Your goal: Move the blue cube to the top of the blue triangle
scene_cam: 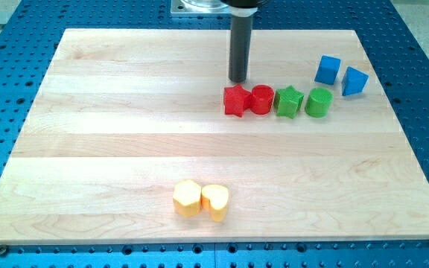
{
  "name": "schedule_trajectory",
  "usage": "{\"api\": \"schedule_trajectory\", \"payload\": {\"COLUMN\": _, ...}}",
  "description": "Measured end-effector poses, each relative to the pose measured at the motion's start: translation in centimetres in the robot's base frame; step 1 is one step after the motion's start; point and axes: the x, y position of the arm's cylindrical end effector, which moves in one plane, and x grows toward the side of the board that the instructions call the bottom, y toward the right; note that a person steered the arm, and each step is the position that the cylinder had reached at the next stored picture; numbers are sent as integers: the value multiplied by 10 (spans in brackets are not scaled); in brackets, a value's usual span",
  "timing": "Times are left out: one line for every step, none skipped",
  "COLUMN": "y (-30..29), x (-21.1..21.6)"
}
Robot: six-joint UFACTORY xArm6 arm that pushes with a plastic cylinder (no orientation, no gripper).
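Note:
The blue cube (pixel 328 69) sits near the view's upper right of the wooden board (pixel 125 149). The blue triangle (pixel 354 81) lies just to its right and slightly lower, almost touching it. My tip (pixel 237 79) is at the end of the dark rod, well to the left of both blue blocks. It stands just above the red star (pixel 234 100), with a small gap.
A row runs left to right below my tip: the red star, a red cylinder (pixel 262 99), a green star (pixel 289 101) and a green cylinder (pixel 319 102). A yellow hexagon (pixel 187 198) and a yellow heart (pixel 215 202) sit near the view's bottom.

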Motion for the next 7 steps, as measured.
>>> {"api": "schedule_trajectory", "payload": {"y": 45, "x": -16}}
{"api": "schedule_trajectory", "payload": {"y": 92, "x": -32}}
{"api": "schedule_trajectory", "payload": {"y": 106, "x": -28}}
{"api": "schedule_trajectory", "payload": {"y": 116, "x": -17}}
{"api": "schedule_trajectory", "payload": {"y": 155, "x": -25}}
{"api": "schedule_trajectory", "payload": {"y": 179, "x": -27}}
{"api": "schedule_trajectory", "payload": {"y": 185, "x": -27}}
